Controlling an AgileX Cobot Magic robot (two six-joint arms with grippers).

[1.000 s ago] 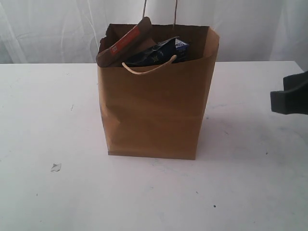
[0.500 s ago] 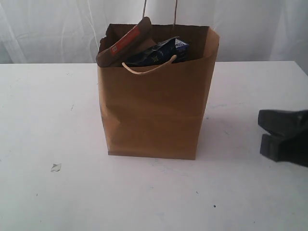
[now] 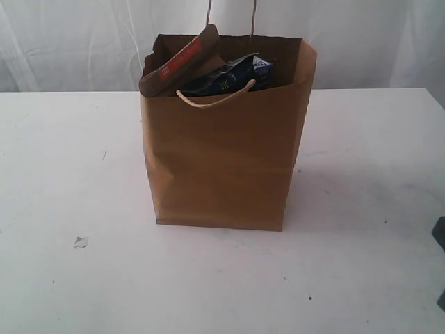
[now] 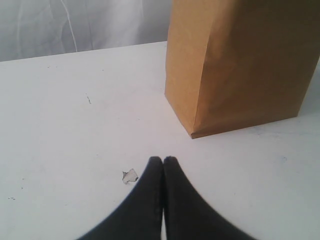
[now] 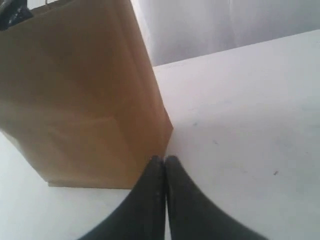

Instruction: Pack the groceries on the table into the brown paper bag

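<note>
I see the brown paper bag (image 3: 222,160) standing upright at the middle of the white table (image 3: 62,153). Groceries poke out of its open top: a brown packet with a red label (image 3: 179,64) leans at the left rim, and a dark blue pack (image 3: 233,75) sits to its right. A small white scrap (image 3: 81,242) lies on the near left of the table. My left gripper (image 4: 163,160) has its fingers pressed together on nothing, well above the table. My right gripper (image 5: 164,159) is likewise closed and empty, facing the bag's right corner.
</note>
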